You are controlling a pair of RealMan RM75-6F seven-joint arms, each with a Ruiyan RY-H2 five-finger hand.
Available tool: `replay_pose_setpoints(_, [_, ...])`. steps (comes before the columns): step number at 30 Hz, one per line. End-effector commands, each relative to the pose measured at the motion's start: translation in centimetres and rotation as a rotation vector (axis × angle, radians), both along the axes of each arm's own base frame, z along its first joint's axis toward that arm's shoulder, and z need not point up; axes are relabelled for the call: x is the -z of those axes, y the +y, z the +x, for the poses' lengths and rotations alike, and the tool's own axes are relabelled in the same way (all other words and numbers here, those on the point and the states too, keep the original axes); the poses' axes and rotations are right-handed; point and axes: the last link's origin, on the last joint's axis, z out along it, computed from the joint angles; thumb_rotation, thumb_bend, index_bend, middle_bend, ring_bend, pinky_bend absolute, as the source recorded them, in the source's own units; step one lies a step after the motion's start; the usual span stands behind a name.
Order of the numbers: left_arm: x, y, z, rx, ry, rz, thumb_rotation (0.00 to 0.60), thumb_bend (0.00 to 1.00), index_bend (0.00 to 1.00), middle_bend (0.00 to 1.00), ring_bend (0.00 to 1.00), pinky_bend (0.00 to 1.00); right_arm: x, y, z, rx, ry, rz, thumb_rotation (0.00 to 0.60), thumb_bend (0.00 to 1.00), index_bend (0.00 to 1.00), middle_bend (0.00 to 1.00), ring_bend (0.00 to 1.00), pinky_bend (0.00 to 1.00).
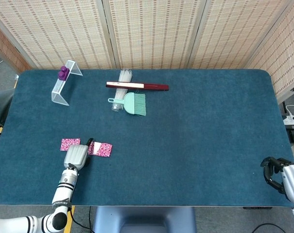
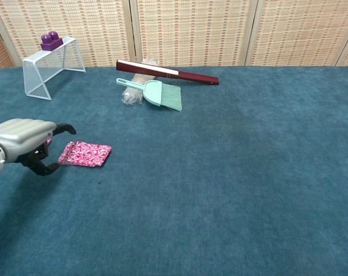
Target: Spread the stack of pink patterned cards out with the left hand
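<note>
Down at the pink patterned cards (image 1: pixel 102 149) near the table's (image 1: pixel 195 145) front-left edge.
Left hand (image 1: pixel 76 155) is lying beside the stack with fingers apart, grasping nothing, while a separate pink card (image 1: pixel 70 143) is resting just left; the hand is hiding most of it in the chest view. Right hand (image 1: pixel 279 175), curled, is sitting at the front-right corner, partly cropped.

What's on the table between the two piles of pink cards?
The robot's left hand sits between the left pile and the right pile, seen in the head view.
</note>
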Motion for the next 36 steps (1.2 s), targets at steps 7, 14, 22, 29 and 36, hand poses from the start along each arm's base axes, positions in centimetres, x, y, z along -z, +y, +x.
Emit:
replay_pose_setpoints(7, [2.0,0.2,1.3,0.032,0.005,-0.009,0.6,0.4,0.17,1.0,1.0,1.0,0.0,0.0,0.0,-0.003,0.001,0.004,0.6,0.55,0.79,0.73,0.67,0.93])
replay_pose_setpoints(14, [2.5,0.7,1.4,0.037,0.015,0.003,0.6,0.39,0.2,1.0,1.0,1.0,0.0,0.0,0.0,-0.003,0.0,0.003,0.6,0.55,0.79,0.73,0.67,0.93])
replay_pose_setpoints(22, [2.7,0.8,1.7,0.037,0.01,0.002,0.6,0.39,0.21,1.0,1.0,1.0,0.1,0.0,0.0,-0.002,0.003,0.008,0.6,0.55,0.79,0.73,0.67,0.93])
replay_pose_setpoints(29, [2.9,0.8,1.9,0.036,0.005,-0.003,0.6,0.39,0.22,1.0,1.0,1.0,0.0,0.0,0.0,-0.002,0.001,0.005,0.6,0.55,0.79,0.73,0.67,0.93])
replay_pose_setpoints(36, [3.1,0.8,2.0,0.042,0.004,0.004,0.6,0.39,0.24,1.0,1.0,1.0,0.0,0.0,0.0,-0.002,0.002,0.006,0.6,0.55,0.79,0.73,0.67,0.93])
